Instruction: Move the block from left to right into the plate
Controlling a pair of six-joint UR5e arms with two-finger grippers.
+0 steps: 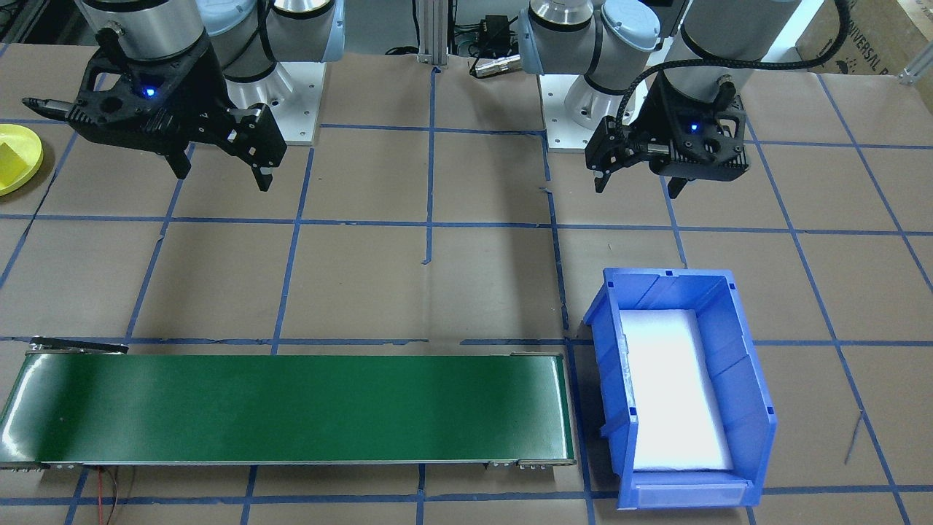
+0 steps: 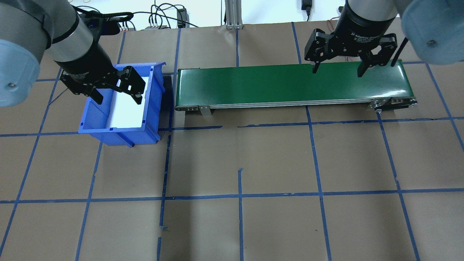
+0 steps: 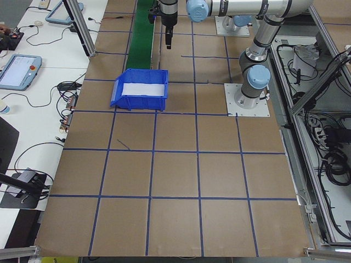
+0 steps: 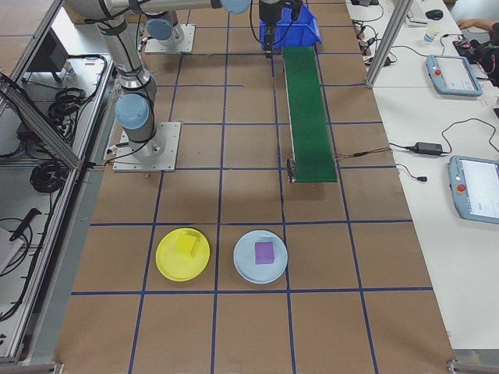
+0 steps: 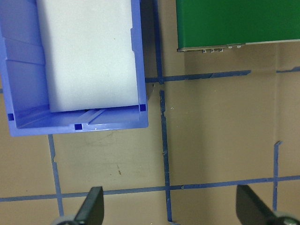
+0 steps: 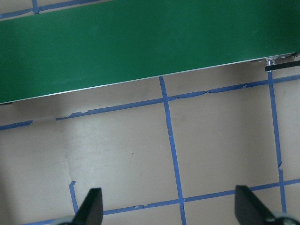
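Both arms hang above the brown table, each with an empty claw. The left gripper (image 2: pixel 115 92) has its fingers spread apart and holds nothing; it hovers near the blue bin (image 2: pixel 121 105), which is just in front of it toward the operators' side. Inside the bin lies a white foam pad (image 1: pixel 674 390). In the left wrist view the two fingertips (image 5: pixel 91 206) show at the bottom edge, far from each other, with bare paper and blue tape lines between them.

The right gripper (image 2: pixel 338 69) is also spread wide and pinches nothing. The green conveyor belt (image 2: pixel 290 85) lies just ahead of it, and the right wrist view shows the belt's edge above the open fingers (image 6: pixel 90 206).

The yellow plate (image 4: pixel 182 254) lies well apart from both claws, beyond the right gripper's outer side, past the end of the belt. A yellow block (image 4: pixel 187 245) rests already inside it. Just beside this plate is a light blue plate (image 4: pixel 260 256) with a purple block (image 4: pixel 264 252) in its middle. In the front view only a part of the yellow plate shows at the edge.
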